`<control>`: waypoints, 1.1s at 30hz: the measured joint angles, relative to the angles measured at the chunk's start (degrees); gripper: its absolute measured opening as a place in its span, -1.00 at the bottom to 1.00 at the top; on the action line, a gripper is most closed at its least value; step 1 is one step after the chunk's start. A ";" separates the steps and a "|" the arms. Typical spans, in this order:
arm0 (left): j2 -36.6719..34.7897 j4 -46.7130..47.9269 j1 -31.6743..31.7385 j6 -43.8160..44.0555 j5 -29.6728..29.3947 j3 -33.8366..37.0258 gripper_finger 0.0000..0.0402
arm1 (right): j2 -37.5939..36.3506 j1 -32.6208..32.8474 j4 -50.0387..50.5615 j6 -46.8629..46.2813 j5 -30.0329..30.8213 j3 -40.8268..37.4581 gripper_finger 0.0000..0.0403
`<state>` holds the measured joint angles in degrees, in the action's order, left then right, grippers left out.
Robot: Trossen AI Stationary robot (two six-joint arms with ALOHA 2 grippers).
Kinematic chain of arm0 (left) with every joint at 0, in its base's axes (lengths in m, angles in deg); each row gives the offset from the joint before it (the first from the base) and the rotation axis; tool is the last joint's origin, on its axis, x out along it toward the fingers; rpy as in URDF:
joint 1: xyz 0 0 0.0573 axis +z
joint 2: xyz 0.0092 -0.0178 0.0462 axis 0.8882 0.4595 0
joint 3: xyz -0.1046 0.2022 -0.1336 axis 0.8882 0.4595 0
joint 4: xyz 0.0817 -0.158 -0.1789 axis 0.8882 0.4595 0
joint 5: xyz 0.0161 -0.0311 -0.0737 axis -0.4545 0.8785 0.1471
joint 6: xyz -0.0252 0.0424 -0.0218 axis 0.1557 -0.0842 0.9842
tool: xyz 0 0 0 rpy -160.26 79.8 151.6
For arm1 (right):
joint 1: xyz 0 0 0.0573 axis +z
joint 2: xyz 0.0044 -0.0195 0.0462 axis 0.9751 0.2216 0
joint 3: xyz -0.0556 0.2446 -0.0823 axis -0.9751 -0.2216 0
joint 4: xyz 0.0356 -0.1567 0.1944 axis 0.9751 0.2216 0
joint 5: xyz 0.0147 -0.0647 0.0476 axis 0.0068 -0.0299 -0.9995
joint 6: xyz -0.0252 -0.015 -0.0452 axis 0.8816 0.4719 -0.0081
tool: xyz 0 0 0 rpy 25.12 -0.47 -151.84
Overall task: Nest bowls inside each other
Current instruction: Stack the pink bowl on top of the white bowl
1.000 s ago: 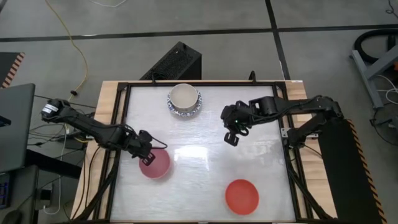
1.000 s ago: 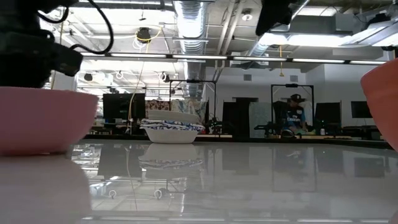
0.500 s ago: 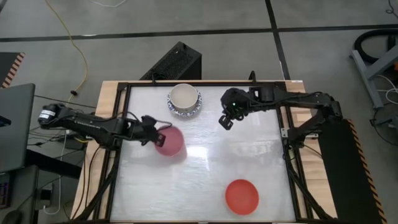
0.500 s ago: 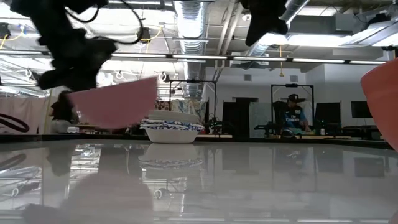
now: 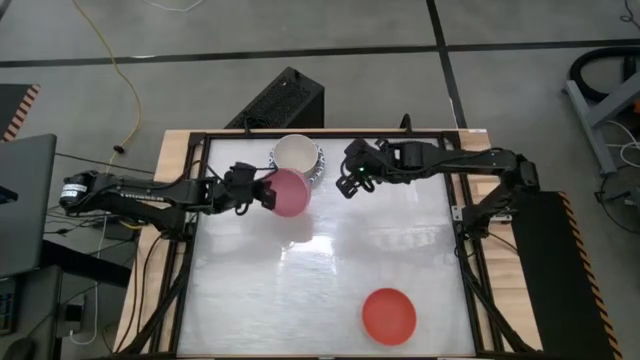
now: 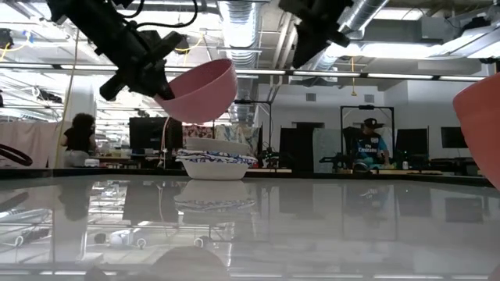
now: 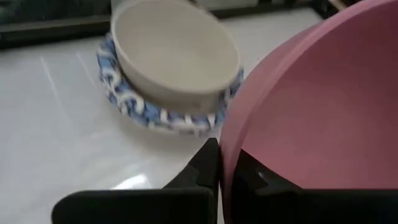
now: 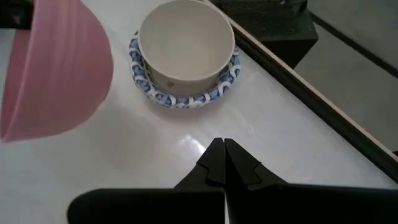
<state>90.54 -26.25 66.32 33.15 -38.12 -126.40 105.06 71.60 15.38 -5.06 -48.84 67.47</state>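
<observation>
pink bowl tilted, airborne beside stack | left gripper pinches rim, carried it up | right gripper closed, empty

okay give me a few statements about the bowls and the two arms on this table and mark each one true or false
1. The left gripper holds the pink bowl in the air, clear of the table. True.
2. The pink bowl already sits inside the stacked bowls. False: it hangs tilted beside the stack, not in it.
3. The red bowl rests alone at the near side of the table. True.
4. The right gripper carries the red bowl. False: its fingers are shut on nothing, and it hovers beside the stack.
5. The top bowl of the stack is plain white, sitting in a blue-patterned one. True.
</observation>
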 joint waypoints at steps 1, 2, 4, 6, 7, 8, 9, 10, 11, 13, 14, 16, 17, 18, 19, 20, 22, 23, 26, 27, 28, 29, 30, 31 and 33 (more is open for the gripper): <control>0.00 -0.82 0.25 -0.73 -0.72 0.00 -1.00 | 0.39 0.14 -0.41 0.00 0.47 0.02 -0.95; 0.00 -1.66 0.37 -1.55 -1.41 0.00 -1.00 | 0.87 0.28 -0.31 0.00 1.06 0.01 -0.95; 0.02 -3.38 0.49 -3.52 -3.13 0.00 -1.00 | 1.73 0.36 -1.31 0.02 1.93 0.00 -0.95; 0.02 -5.05 0.45 -5.79 -5.17 0.02 -1.00 | 2.54 0.82 -1.78 0.32 2.84 0.00 -0.95; 0.02 -5.81 0.45 -6.95 -6.19 0.02 -1.00 | 2.66 1.06 -2.67 0.71 3.56 0.00 -0.95; 0.01 -6.27 0.45 -8.18 -7.29 0.02 -1.00 | 2.69 1.44 -3.49 1.10 4.63 0.00 -0.95; 0.00 -6.89 0.45 -9.50 -8.23 0.02 -1.00 | 2.69 1.87 -3.92 1.67 5.57 0.00 -0.95; 0.01 -7.78 0.46 -10.85 -9.03 0.02 -1.00 | 2.69 2.23 -4.67 1.96 6.28 0.00 -0.95; 0.02 -8.55 0.47 -11.96 -9.95 0.02 -1.00 | 2.66 2.58 -5.87 2.36 6.99 0.01 -0.95; 0.00 -10.44 0.47 -14.78 -11.47 0.02 -1.00 | 2.38 3.15 -7.14 3.99 7.41 0.02 -0.95; 0.02 -11.72 0.47 -16.21 -11.92 0.02 -1.00 | 2.32 3.47 -8.09 4.81 7.39 0.00 -0.95; 0.02 -14.58 0.47 -19.28 -12.69 0.02 -1.00 | 2.22 3.81 -11.13 6.10 7.42 0.00 -0.95; 0.01 -16.31 0.47 -21.12 -12.80 0.02 -1.00 | 2.21 3.90 -12.26 6.47 7.42 0.00 -0.95; 0.02 -17.99 0.47 -23.01 -13.05 0.02 -1.00 | 2.21 4.11 -13.73 7.06 7.42 0.00 -0.95; 0.01 -19.53 0.46 -24.94 -13.29 0.02 -1.00 | 2.21 4.19 -15.44 7.77 7.40 0.00 -0.95; 0.00 -20.99 0.47 -26.96 -13.35 0.02 -1.00 | 2.21 4.32 -16.90 8.66 7.41 0.00 -0.95; 0.00 -23.25 0.46 -30.58 -13.77 0.02 -1.00 | 2.21 4.64 -19.92 10.10 7.46 0.00 -0.95; 0.00 -24.04 0.45 -32.15 -14.40 0.02 -1.00 | 2.20 4.79 -21.55 10.71 7.77 0.00 -0.95; 0.00 -26.24 0.47 -36.63 -16.47 0.02 -1.00 | 2.20 5.47 -25.06 12.29 11.15 0.00 -0.95; 0.00 -26.95 0.47 -38.58 -17.41 0.04 -1.00 | 2.21 5.70 -26.02 12.92 12.81 0.00 -0.95; 0.00 -27.91 0.46 -40.54 -18.46 0.04 -1.00 | 2.21 5.84 -26.98 13.74 14.56 0.00 -0.94; 0.00 -29.01 0.45 -42.34 -19.53 0.04 -1.00 | 2.19 6.14 -27.98 14.74 16.10 0.00 -0.92; 0.00 -30.33 0.47 -44.21 -20.70 0.04 -1.00 | 2.18 6.36 -28.81 16.01 17.00 0.00 -0.89; 0.00 -31.85 0.64 -45.83 -21.57 0.04 -1.00 | 2.18 6.51 -29.87 17.51 17.63 0.01 -0.86; 0.00 -34.88 1.25 -48.63 -22.17 0.04 -1.00 | 2.18 6.87 -32.49 20.88 17.92 0.00 -0.78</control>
<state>90.54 -61.14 67.57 -15.47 -60.29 -126.36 107.24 78.48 -17.11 15.82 -30.92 67.47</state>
